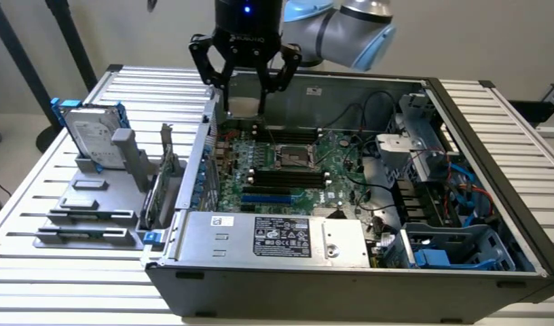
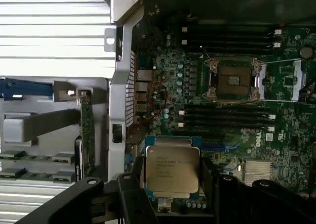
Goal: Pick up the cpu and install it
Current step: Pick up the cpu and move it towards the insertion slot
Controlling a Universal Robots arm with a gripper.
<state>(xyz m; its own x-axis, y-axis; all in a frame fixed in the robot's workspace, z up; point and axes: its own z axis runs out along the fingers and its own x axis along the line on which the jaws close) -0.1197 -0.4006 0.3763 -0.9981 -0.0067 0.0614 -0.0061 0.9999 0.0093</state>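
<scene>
You have the chip (image 2: 173, 169) picked up and clamped between the fingers of the gripper (image 1: 244, 102), held over the far end of the board (image 1: 290, 187) inside the computer case (image 1: 349, 288), short of the open, empty socket (image 2: 233, 80), so seating it is left.

The cpu (image 2: 172, 168) has a smooth, satin metal top with a pale rim. The tool (image 2: 173, 178) looks matt black. The case (image 1: 349, 288) is dull grey sheet metal, and the circuit board (image 1: 300, 180) inside is glossy green. The desk (image 1: 68, 278) is ribbed white metal. At nine o'clock from the case in the exterior view, the hard drive (image 1: 89, 132) is shiny metal in a blue plastic bracket (image 1: 58, 109).
</scene>
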